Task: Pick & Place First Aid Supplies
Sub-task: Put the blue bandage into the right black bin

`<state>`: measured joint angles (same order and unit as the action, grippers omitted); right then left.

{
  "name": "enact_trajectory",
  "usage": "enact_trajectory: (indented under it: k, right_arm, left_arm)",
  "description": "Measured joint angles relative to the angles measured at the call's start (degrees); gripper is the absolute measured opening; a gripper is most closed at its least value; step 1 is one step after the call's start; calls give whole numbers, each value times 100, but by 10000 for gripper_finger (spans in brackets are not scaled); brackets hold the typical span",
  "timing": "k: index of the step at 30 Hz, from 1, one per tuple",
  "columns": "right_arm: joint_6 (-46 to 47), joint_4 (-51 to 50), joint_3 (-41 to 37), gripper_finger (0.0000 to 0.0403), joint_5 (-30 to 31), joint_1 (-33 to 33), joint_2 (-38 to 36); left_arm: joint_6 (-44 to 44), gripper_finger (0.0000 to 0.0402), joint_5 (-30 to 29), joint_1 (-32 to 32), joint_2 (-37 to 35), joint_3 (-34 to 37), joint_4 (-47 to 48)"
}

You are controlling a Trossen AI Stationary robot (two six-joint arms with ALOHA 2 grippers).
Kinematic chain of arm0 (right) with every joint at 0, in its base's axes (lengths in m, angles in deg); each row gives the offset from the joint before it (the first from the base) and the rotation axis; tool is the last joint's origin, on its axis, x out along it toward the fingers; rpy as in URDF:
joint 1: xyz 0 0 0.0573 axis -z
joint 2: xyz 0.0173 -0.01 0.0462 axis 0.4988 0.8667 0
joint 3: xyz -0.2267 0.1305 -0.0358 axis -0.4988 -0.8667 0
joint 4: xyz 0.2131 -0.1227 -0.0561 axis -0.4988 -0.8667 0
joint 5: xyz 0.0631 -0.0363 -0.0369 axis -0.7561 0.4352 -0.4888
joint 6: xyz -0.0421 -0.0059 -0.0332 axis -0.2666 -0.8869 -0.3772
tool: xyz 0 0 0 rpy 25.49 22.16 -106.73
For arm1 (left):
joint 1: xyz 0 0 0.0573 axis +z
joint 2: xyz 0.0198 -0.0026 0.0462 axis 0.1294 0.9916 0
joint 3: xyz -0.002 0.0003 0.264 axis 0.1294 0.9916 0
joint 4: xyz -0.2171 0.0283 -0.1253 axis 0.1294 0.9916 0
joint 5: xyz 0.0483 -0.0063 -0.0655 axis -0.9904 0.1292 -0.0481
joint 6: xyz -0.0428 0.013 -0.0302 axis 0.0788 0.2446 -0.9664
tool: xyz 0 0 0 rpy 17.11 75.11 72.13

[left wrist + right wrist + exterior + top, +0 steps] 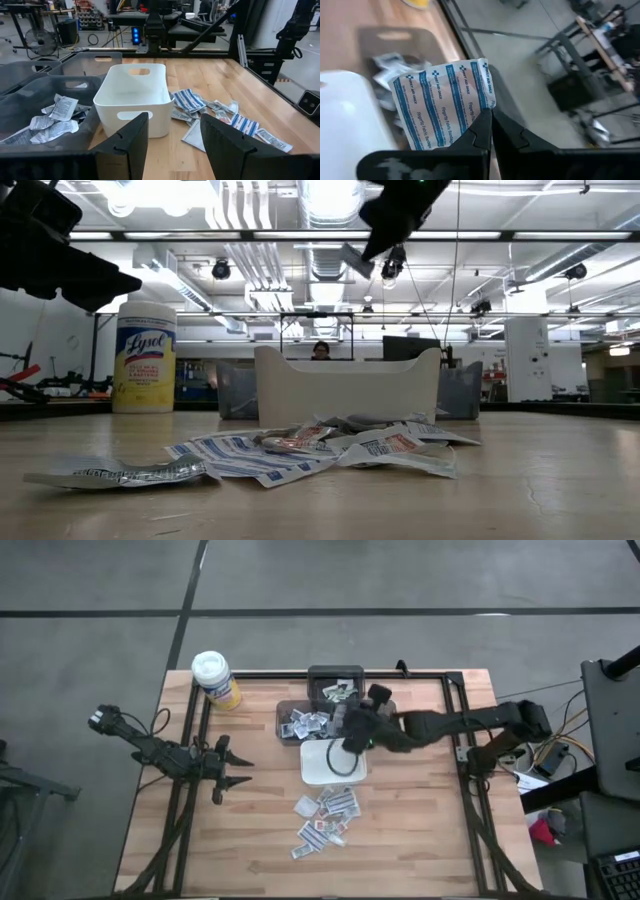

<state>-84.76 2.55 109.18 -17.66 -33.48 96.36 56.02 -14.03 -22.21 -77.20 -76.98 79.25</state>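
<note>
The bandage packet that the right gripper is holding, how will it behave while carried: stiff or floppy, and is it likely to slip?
The bandage packet is thin and flat and pinched at one edge only, so it probably flexes and flutters. The right gripper is shut on just a corner, so a quick swing might pull it loose. It looks very light and should drop softly into the dark bin of packets.

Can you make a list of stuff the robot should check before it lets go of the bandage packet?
1. Right gripper shut on the blue-striped packet: ok.
2. Right gripper above the dark bin of packets: ok.
3. White dish free of packets: ok.
4. Left gripper open, parked away from the dish: ok.
5. Loose packets on the table waiting: ok.
6. Packet will land inside the dark bin: cannot tell.
</note>
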Motion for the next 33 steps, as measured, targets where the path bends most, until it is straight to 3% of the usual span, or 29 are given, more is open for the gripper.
enact_trajectory:
  k: [7,17,23,33]
  right_arm:
    - [-637,-542,0,8,2,799,0]
    - [-661,-2142,0,8,-80,1415,2]
    - [-844,-2662,0,8,-1169,1560,2]
    - [-1794,-2658,0,8,-2950,2118,2]
  left_arm:
    - [283,177,0,2,0,0,0]
    - [500,177,-139,1,2,0,0]
    - [496,177,-151,2,2,0,0]
    - [466,177,-149,0,2,4,-28]
